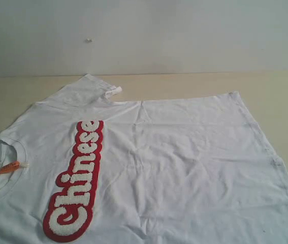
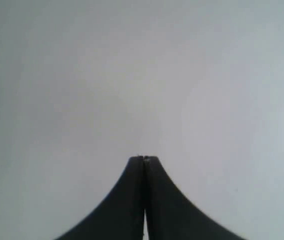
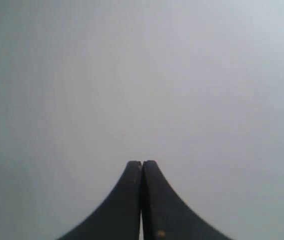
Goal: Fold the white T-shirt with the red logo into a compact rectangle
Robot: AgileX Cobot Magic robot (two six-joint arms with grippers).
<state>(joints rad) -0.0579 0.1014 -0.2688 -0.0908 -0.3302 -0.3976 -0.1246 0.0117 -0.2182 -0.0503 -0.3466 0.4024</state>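
Observation:
The white T-shirt [image 1: 184, 168] lies spread flat on the table in the exterior view, collar at the left with its small orange neck tag [image 1: 7, 167], hem toward the right. The red logo [image 1: 75, 180] spelling "Chinese" runs along the chest, facing up. One sleeve [image 1: 90, 89] points toward the back wall. Neither arm shows in the exterior view. My left gripper [image 2: 144, 159] is shut with nothing between its black fingers, facing a plain pale surface. My right gripper [image 3: 142, 162] is shut too, also empty, with only a blank grey-white surface before it.
The beige tabletop [image 1: 194, 84] shows bare behind the shirt and at the far right. A white wall [image 1: 184, 35] stands behind the table. The shirt's near part runs off the bottom of the exterior view.

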